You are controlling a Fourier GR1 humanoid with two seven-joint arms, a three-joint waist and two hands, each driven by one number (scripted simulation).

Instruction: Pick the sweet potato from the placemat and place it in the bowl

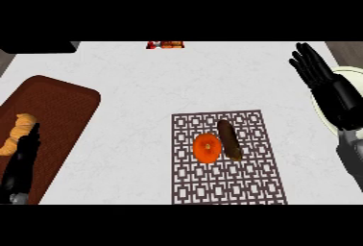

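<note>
**Right hand (310, 61).** Open, fingers straight and spread, nothing held. It stands raised at the far right of the counter (142, 86). Its forearm crosses the pale bowl (356, 73), so only parts of the rim show on either side of the arm.

**Sweet potato (229, 140).** It lies to the left of that hand and nearer the robot's body, well apart from the fingers. It rests on the placemat (227, 185), its long axis running roughly away from the robot. A round orange item (207, 148) sits just beside it, on the side away from the hand. I cannot tell whether the two touch.

**Left hand (25, 153).** Low at the left, over a brown tray (64, 101) and just beside a croissant (18, 132). Its fingers look straight and it holds nothing. It is far from the work, so leave it there.

**Assessment.** In my judgement the step in hand is the reach; nothing is picked yet.
- Bring your right hand left and back toward the body, then lower it over the middle of the sweet potato.
- Close across its short width, not along its length.
- Keep whatever goes into the crowded side by the orange item slim, so you do not nudge that item or roll the sweet potato.
- Lift clear of the placemat before you carry it right.
- Confirm the bowl's full outline once the arm no longer covers it.
</note>
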